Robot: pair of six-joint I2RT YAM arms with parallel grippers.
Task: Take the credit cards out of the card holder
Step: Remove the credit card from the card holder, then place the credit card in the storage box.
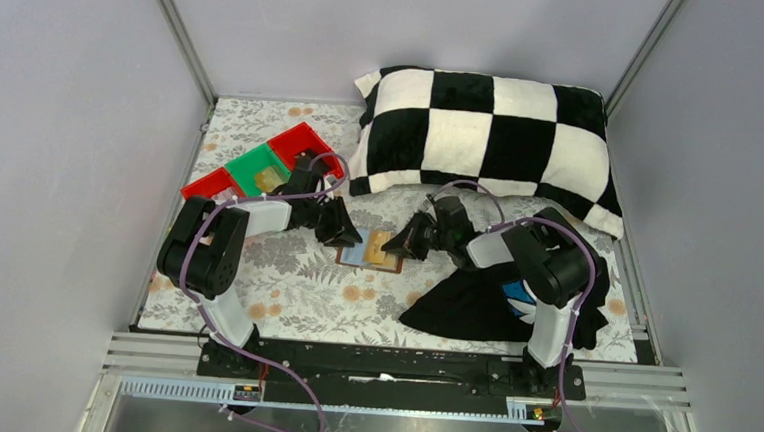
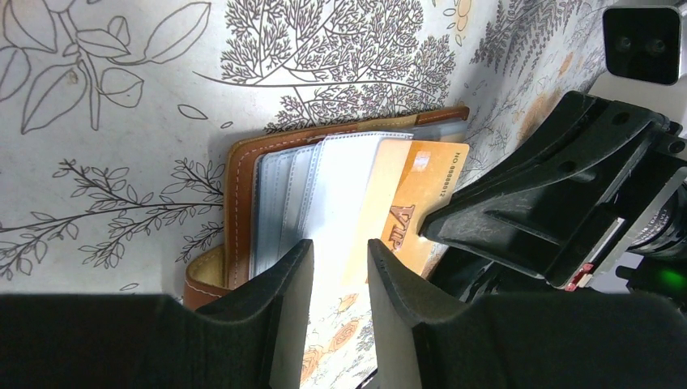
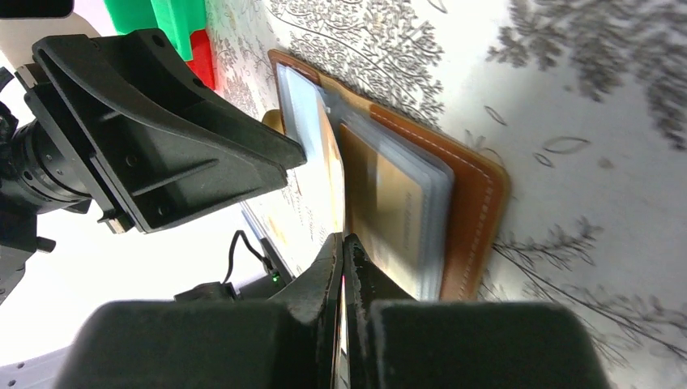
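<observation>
The brown card holder (image 1: 371, 249) lies open on the flowered tablecloth, its clear pocket panels (image 2: 283, 203) fanned out. A beige-orange credit card (image 2: 413, 198) marked VIP sticks out of a pocket toward the right. My right gripper (image 3: 342, 239) is shut on that card's edge (image 3: 331, 182), which I see edge-on in the right wrist view. My left gripper (image 2: 340, 243) stands open over the holder's back left part, its fingers apart with a pale panel and the card showing in the gap. In the top view the left gripper (image 1: 342, 232) and the right gripper (image 1: 409, 240) face each other across the holder.
A black-and-white checked pillow (image 1: 488, 132) fills the back right. Red and green trays (image 1: 260, 172) stand at the back left, close behind the left arm. A black cloth (image 1: 468, 303) lies under the right arm.
</observation>
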